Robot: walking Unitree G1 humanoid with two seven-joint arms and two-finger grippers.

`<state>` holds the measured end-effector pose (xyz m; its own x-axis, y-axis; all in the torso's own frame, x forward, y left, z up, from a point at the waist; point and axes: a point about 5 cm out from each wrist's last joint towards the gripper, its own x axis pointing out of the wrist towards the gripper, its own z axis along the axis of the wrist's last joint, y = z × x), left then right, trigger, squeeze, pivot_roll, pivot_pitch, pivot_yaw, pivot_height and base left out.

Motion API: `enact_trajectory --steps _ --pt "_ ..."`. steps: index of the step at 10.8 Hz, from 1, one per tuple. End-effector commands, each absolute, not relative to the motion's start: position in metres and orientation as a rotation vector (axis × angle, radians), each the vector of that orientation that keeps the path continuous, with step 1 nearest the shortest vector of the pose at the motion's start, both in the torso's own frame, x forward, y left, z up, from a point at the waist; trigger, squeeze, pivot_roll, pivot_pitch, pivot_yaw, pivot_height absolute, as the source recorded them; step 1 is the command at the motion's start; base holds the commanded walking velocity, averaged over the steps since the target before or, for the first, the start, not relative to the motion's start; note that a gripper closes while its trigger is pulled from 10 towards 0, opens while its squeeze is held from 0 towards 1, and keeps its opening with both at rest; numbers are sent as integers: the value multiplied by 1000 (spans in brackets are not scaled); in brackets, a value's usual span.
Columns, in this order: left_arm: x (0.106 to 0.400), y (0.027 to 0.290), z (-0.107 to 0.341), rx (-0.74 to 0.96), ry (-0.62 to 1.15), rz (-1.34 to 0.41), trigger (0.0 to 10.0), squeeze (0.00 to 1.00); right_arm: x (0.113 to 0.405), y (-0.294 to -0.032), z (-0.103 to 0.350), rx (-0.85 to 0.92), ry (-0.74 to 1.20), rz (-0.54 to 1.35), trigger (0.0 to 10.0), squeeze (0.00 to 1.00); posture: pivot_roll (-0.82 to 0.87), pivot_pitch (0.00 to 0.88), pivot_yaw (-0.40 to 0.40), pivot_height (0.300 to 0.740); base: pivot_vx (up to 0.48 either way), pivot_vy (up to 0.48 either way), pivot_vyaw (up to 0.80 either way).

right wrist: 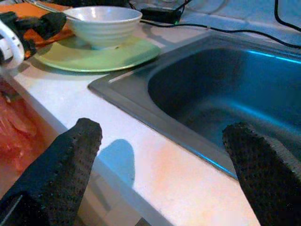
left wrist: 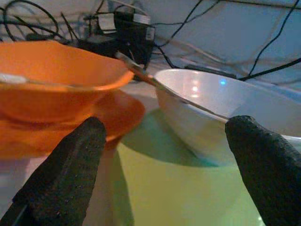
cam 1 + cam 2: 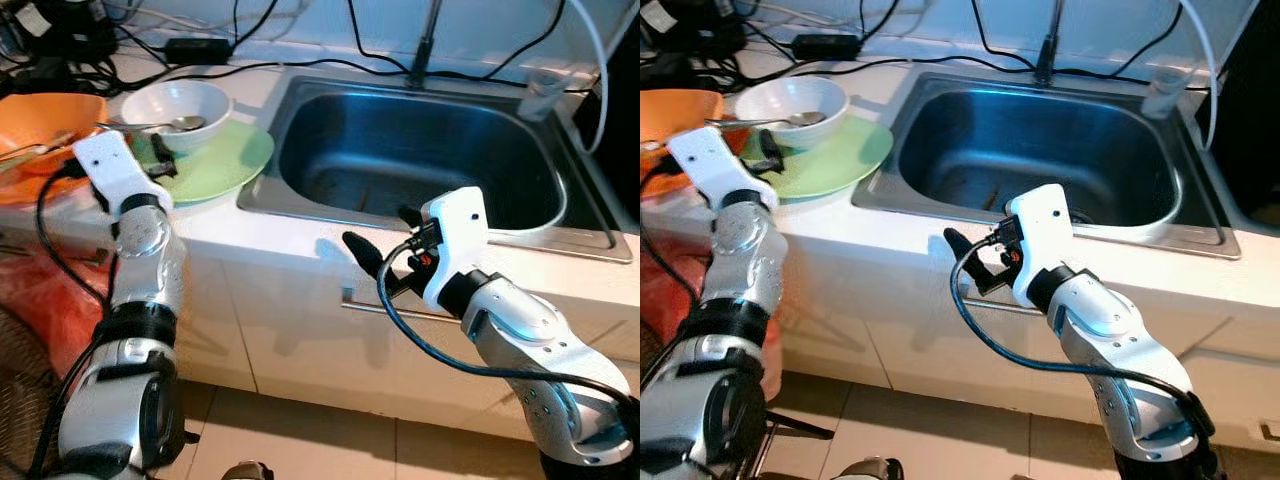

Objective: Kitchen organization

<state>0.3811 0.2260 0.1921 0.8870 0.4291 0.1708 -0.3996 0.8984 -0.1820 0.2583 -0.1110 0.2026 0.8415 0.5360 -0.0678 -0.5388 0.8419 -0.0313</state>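
A white bowl with a metal spoon in it stands on a light green plate, left of the steel sink. Further left, an orange bowl sits on an orange plate. My left gripper hovers low over the green plate's near side. It is open and empty, with the white bowl just ahead of its fingers. My right gripper hangs at the counter's front edge, before the sink, open and empty.
A clear glass stands at the sink's back right, beside the faucet. Black cables and a power adapter lie along the back wall. A drawer handle runs below the counter. A red bag hangs at the left.
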Motion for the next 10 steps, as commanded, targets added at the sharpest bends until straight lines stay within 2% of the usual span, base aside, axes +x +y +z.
enact_trajectory --steps 1,10 --pt "385 223 200 -151 -238 423 10000 0 255 -116 205 -54 59 552 10000 0 -122 104 -14 740 0 0 0" --pt "392 245 217 -169 -275 499 10000 0 249 -126 210 -82 71 532 10000 0 -193 90 -42 740 0 0 0"
